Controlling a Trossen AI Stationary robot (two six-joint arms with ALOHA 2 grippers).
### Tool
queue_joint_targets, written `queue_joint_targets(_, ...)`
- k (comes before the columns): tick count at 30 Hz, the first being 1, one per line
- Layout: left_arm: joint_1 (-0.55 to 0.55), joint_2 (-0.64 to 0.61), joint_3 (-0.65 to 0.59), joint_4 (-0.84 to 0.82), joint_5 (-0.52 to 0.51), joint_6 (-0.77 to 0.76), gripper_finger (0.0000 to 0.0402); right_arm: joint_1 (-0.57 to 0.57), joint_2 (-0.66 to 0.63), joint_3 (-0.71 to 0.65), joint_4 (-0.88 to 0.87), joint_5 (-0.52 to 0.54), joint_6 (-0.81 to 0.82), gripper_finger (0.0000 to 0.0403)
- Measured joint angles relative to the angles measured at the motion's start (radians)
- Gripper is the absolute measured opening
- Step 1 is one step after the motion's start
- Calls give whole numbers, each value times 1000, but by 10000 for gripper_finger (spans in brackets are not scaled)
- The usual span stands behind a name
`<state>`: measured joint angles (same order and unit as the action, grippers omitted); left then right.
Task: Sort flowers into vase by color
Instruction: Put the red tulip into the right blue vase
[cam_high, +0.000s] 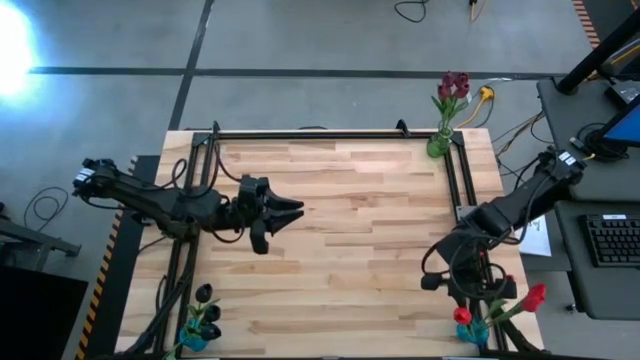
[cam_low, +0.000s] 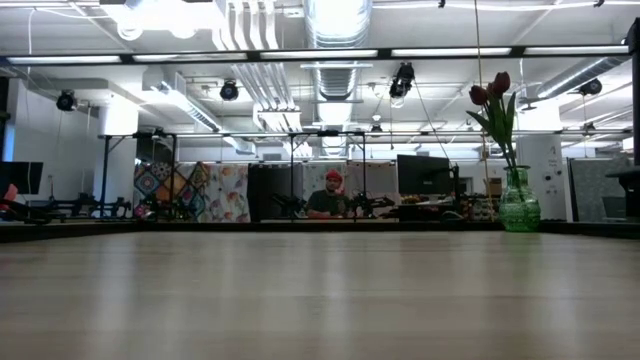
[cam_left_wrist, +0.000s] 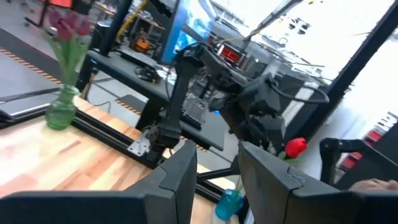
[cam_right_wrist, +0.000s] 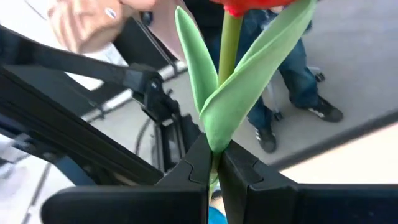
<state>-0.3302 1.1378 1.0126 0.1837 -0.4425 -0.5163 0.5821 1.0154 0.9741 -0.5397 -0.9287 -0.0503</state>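
My right gripper (cam_high: 492, 300) is at the table's near right corner, shut on a red flower (cam_right_wrist: 249, 5) over the blue vase (cam_high: 475, 331). Another red flower (cam_high: 462, 315) stands in that vase. My left gripper (cam_high: 290, 212) hovers level over the table's left half, open, with nothing between its fingers (cam_left_wrist: 186, 174). A green vase (cam_high: 438, 145) at the far right corner holds dark maroon flowers (cam_high: 455, 85). A second blue vase (cam_high: 195, 338) at the near left corner holds near-black flowers (cam_high: 204, 293). My right gripper pinches the red flower's green stem (cam_right_wrist: 216, 163) between its two fingers, just below where the two leaves (cam_right_wrist: 249, 74) split off. The fingers lie across the stem. The flower rises past them toward its head, and the fingers hide its lower end.
A black rail frame (cam_high: 330, 135) runs around the wooden tabletop (cam_high: 360, 250). A person stands off the near right corner, a hand (cam_right_wrist: 81, 22) and legs (cam_right_wrist: 298, 68) showing in the right wrist view. Desks with a keyboard (cam_high: 612, 238) stand to the right.
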Motion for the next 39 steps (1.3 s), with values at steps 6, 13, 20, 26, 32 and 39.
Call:
queue_joint_targets(6,10,-31,0,-32,-20,-1,107,19,-20,-1,-24,89,-54,11)
queue_joint_targets(13,12,-63,0,-36,-21,-14,107,47,-46,2,-28,171,-106,11)
queue_joint_targets(20,13,-94,0,-63,-21,-26,107,51,-71,2,-33,199,-104,12)
queue_joint_targets(26,13,-92,0,-71,-20,-32,107,51,-80,3,-39,200,-83,12)
queue_joint_targets(32,13,-92,0,-100,-37,-19,107,51,-78,0,-121,253,-127,12)
queue_joint_targets(39,13,-92,0,-98,-38,-16,107,51,-78,-1,-120,281,-112,12)
